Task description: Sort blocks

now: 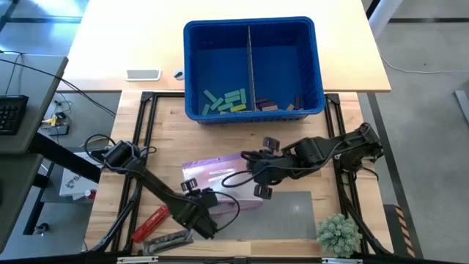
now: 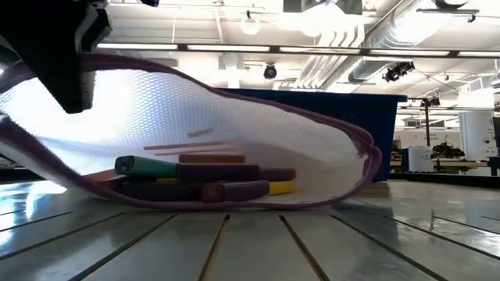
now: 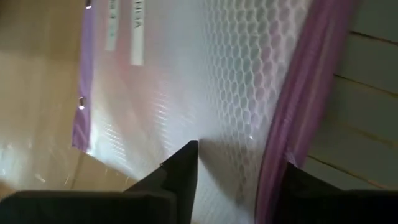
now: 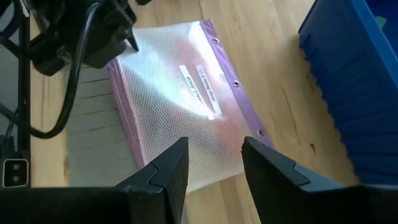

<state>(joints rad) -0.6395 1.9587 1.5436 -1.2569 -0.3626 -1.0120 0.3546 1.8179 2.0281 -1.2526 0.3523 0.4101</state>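
Emptying the mesh pouch (image 1: pixel 220 176) looks like the step in hand: several blocks (image 2: pixel 205 181) are inside it, purple, teal and yellow ones lying along its lower fold in the low view. Other blocks are already sorted in the blue bin (image 1: pixel 253 70) at the table's far side: teal/lime ones (image 1: pixel 226 101) in the left compartment, purple and tan ones (image 1: pixel 275 105) in the right, w/ a divider between.

Left gripper (image 1: pixel 192 192) sits at the pouch's near edge. In its wrist view the fingers (image 3: pixel 180 171) are apart, one on the mesh and the other just past the purple trim (image 3: pixel 292 112); whether they pinch the edge I can't tell. Right gripper (image 1: pixel 258 170) hangs over the pouch's far-right part; its wrist view shows the jaws apart w/ nothing between them and the pouch (image 4: pixel 177 93) well below.

Judgement: task is partway done, since the bin holds a share and the rest is bagged. Next move prob needs one gripper to pin or lift a pouch edge so the mouth stays open, while the other reaches in for a single block, or tips the lot onto the table (image 1: pixel 352 227). Mesh is floppy, so blocks may slide and bunch when it's lifted.

Red tool (image 1: pixel 150 222) and small plant (image 1: pixel 338 233) sit at the near edge, not involved.
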